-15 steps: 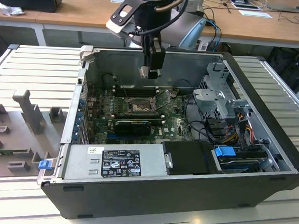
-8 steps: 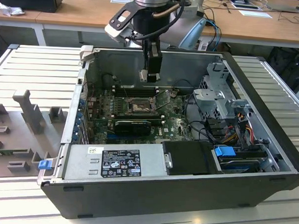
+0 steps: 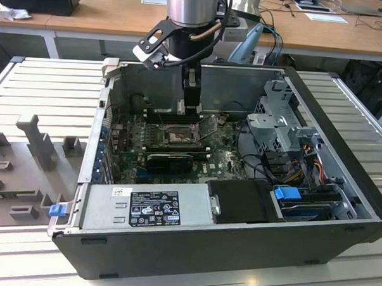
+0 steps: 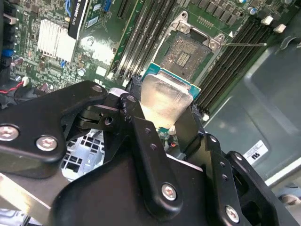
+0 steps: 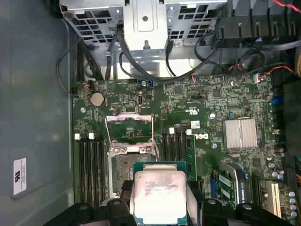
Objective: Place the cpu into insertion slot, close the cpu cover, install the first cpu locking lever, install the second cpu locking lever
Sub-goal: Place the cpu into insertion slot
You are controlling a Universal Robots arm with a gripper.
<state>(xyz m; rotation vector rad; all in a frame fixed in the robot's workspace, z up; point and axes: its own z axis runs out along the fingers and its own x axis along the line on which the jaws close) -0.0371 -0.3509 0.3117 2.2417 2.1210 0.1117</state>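
Silvery-beige cpu (image 4: 169, 94) sits clenched in the black claw (image 4: 162, 106), held above the open insertion slot (image 4: 186, 52) of the green circuit board (image 5: 202, 101) without touching it.

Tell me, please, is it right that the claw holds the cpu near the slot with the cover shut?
Not quite: the first wrist view shows the cover open, swung back from the slot. The claw does hold the cpu near it.

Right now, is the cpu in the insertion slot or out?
Out. The gripper holds the cpu clear of the insertion slot, whose contacts lie bare.
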